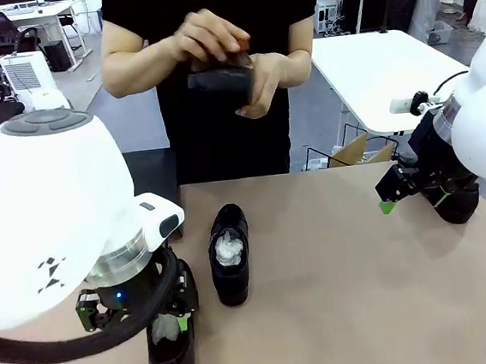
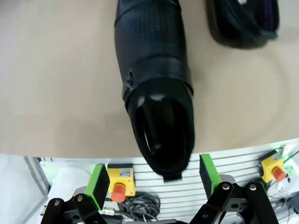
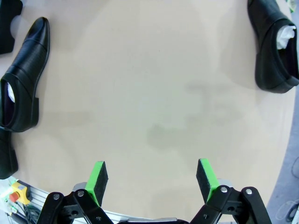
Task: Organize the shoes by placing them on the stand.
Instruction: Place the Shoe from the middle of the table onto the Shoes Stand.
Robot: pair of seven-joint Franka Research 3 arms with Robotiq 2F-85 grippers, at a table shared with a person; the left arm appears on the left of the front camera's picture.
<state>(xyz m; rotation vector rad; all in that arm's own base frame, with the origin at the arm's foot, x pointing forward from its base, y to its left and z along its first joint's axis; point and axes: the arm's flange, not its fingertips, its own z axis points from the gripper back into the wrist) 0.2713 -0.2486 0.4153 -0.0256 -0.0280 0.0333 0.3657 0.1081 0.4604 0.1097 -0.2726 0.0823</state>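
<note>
Two black shoes lie on the tan table in the front view, one in the middle (image 1: 230,254) and one at the near left (image 1: 172,357), both stuffed with white paper. My left gripper (image 1: 134,320) hangs open just above the near-left shoe (image 2: 156,93); its heel lies between the green pads (image 2: 98,186) without touching them. The person holds a third shoe (image 1: 220,81) in both hands above the far edge. My right gripper (image 3: 152,179) is open over bare table, with one shoe (image 3: 275,46) to its upper right and another (image 3: 23,79) at its left. The stand is at the far left edge of the table, partly behind my left arm.
The table's near edge with yellow emergency-stop boxes (image 2: 120,179) runs just below the left gripper. A neighbouring shoe (image 2: 243,23) lies close to the one under it. The wide stretch of tabletop (image 1: 347,275) between the two arms is bare but for one shoe. The person stands at the far side.
</note>
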